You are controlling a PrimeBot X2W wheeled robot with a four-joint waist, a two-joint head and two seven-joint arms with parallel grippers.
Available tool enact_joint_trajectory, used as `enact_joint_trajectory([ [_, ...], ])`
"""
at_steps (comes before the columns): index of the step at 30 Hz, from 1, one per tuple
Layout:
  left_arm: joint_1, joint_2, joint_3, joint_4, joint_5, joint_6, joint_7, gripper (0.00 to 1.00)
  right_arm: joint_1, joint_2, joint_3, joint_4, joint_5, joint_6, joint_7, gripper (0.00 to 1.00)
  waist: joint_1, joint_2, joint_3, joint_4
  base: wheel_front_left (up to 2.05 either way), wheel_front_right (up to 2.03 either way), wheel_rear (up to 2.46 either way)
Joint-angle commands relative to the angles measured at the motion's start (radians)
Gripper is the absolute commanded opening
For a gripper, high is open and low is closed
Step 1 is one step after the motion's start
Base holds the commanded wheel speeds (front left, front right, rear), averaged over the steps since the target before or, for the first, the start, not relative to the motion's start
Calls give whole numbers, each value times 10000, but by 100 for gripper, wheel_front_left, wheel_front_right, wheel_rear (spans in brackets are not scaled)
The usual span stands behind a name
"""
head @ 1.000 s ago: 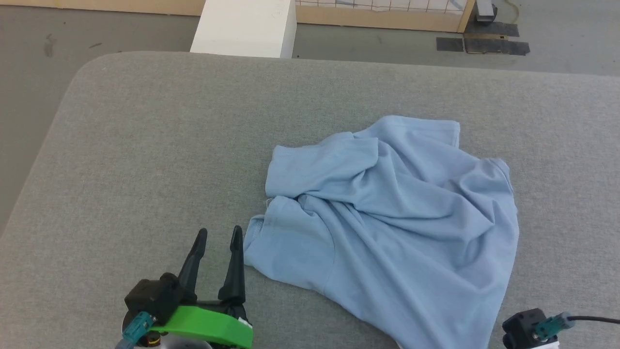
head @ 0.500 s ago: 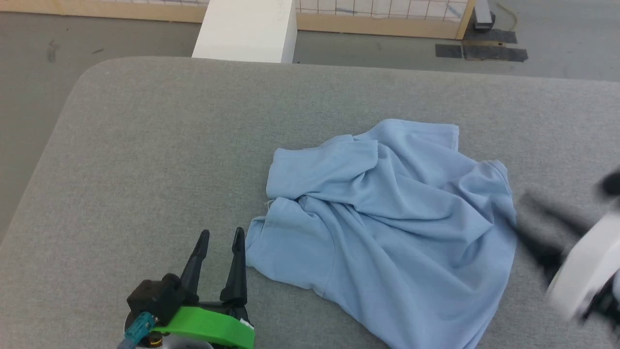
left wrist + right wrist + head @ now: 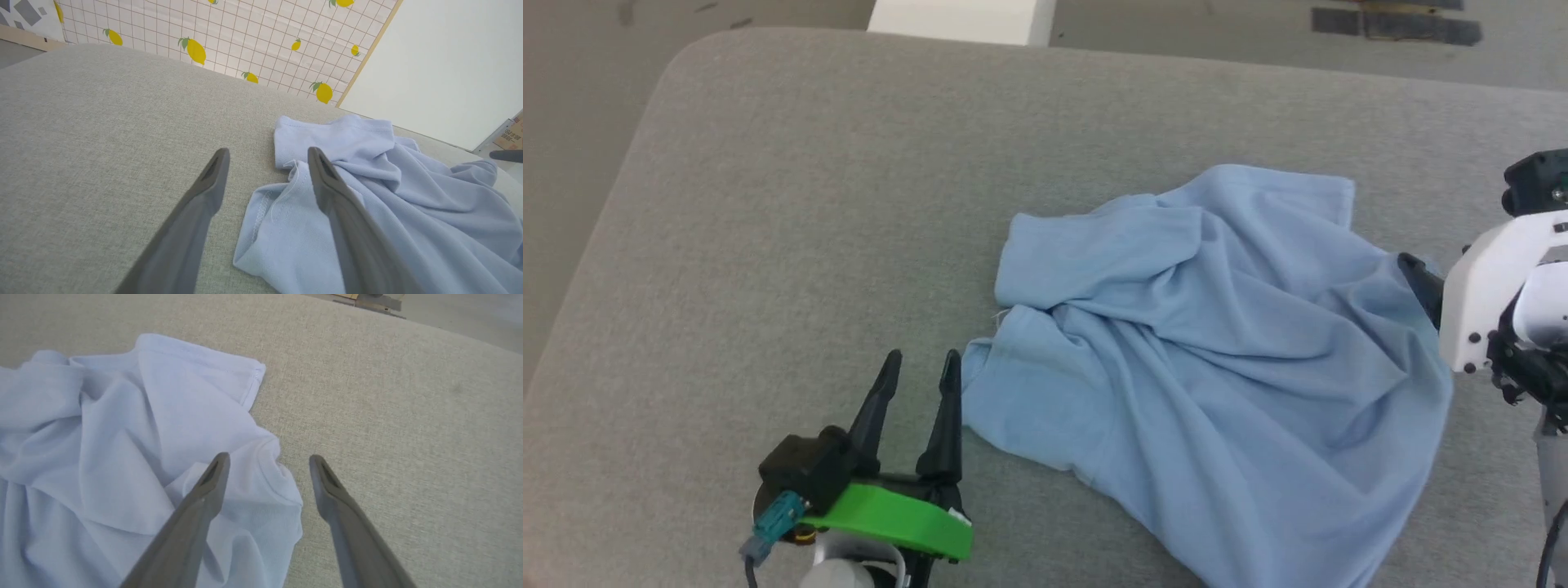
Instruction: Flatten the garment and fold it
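- Now the right gripper (image 3: 268,459), fingers apart, has swung in to the right edge of the crumpled light blue knit garment (image 3: 1209,343) on the grey tabletop (image 3: 809,204).
- Left gripper (image 3: 920,363) — also apart — flanks the near-left corner; flattening can likely start.

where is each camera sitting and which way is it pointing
Head view: high on the robot's head, looking forward and down at the grey table and crumpled blue shirt; left gripper lower left, right arm at the right edge.
Left wrist view: on the left arm, looking along its open fingers at the shirt's left edge and a lemon-print wall.
Right wrist view: on the right arm, looking along the open right gripper at the shirt's right edge.
Shared: all three show the shirt and table.
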Motion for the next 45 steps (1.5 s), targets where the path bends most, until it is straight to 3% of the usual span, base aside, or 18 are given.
enact_joint_trajectory([
  [1,-196,-35,-46,45,157,-59,-36,100,-278,-40,107,393,-117,-13,-182,100,-2,0,299,384,0,0,0],
  [8,-360,-45,-233,98,187,-93,-36,100,-783,-201,657,2596,-357,-13,-596,100,-2,0,457,918,0,0,0],
  [9,-364,-46,-250,109,177,-93,-36,100,-804,-254,734,2789,-391,-13,-591,65,-2,0,458,963,0,0,0],
  [10,-363,-47,-263,122,158,-86,-36,100,-839,-311,807,2986,-411,-13,-614,43,-2,0,454,998,0,0,0],
  [11,-359,-48,-267,130,133,-76,-36,100,-878,-349,823,3120,-406,-13,-633,29,-2,0,451,1022,0,0,0],
  [12,-354,-49,-276,138,105,-65,-36,100,-962,-408,828,3233,-385,-13,-676,2,-2,0,439,1048,0,0,0],
  [13,-347,-50,-282,146,85,-56,-36,100,-1048,-473,817,3282,-383,-13,-738,0,-2,0,421,1064,0,0,0],
  [25,-355,-57,-332,-50,-253,87,-36,100,-3346,-1358,555,2159,-178,-13,-926,0,-2,0,663,1228,0,0,0],
  [29,-664,-57,-638,-66,-482,119,-36,100,-4540,-1521,460,2098,-636,-13,-1196,0,-2,0,1325,1733,0,0,0],
  [33,-902,-58,-917,7,-665,140,-36,100,-4915,-1384,322,2815,-1340,-13,-1582,2,-2,0,1751,2266,0,0,0],
  [34,-958,-58,-960,22,-706,143,-36,100,-4917,-1293,292,3028,-1488,-13,-1690,38,-2,0,1813,2366,0,0,0],
  [35,-1015,-58,-1009,32,-758,154,-36,100,-4886,-1157,292,3274,-1626,-13,-1814,82,-2,0,1885,2477,0,0,0],
  [36,-1053,-58,-1043,31,-801,171,-36,100,-4852,-1017,286,3468,-1687,-13,-1913,100,-2,0,1931,2551,0,0,0],
  [40,-1152,-58,-1104,46,-897,257,-36,100,-4842,-501,465,4250,-1707,-13,-2236,100,-2,0,1991,2647,0,0,0],
  [45,-1134,-58,-996,120,-822,301,-36,100,-5092,-418,938,4475,-1305,-13,-2386,100,-2,0,1640,2335,0,0,0],
])
